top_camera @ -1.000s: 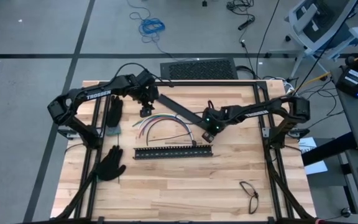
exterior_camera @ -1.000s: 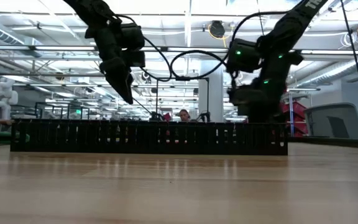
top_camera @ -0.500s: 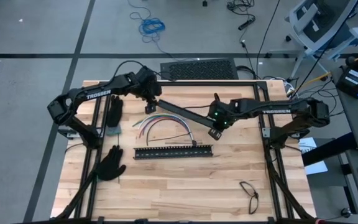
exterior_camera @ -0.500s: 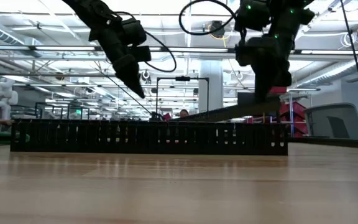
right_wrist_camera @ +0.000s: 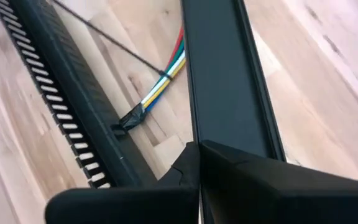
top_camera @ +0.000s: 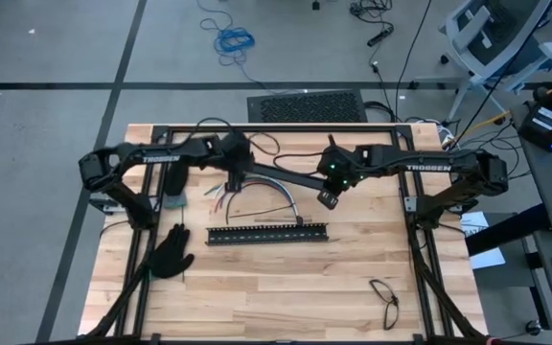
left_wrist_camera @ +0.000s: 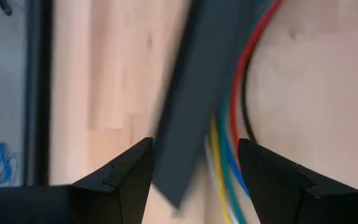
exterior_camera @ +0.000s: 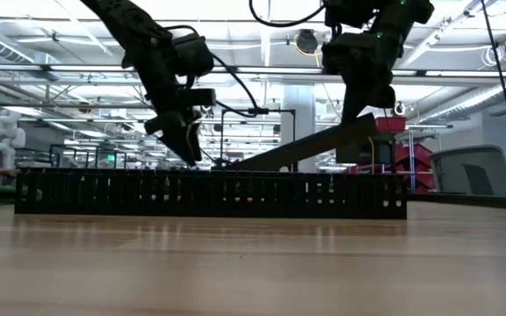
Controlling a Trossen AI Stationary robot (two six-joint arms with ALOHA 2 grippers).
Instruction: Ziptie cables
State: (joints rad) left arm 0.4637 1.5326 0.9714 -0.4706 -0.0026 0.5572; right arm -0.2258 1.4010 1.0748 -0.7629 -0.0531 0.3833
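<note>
The cables (top_camera: 257, 192), red, blue, green, yellow and white, lie curved on the table, bound together near one end.

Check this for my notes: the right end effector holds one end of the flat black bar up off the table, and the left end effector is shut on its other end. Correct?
Not quite. The right end effector does hold the bar tilted up, but the left end effector is open: the left wrist view shows its fingers spread either side of the bar's end, above the cables.
</note>
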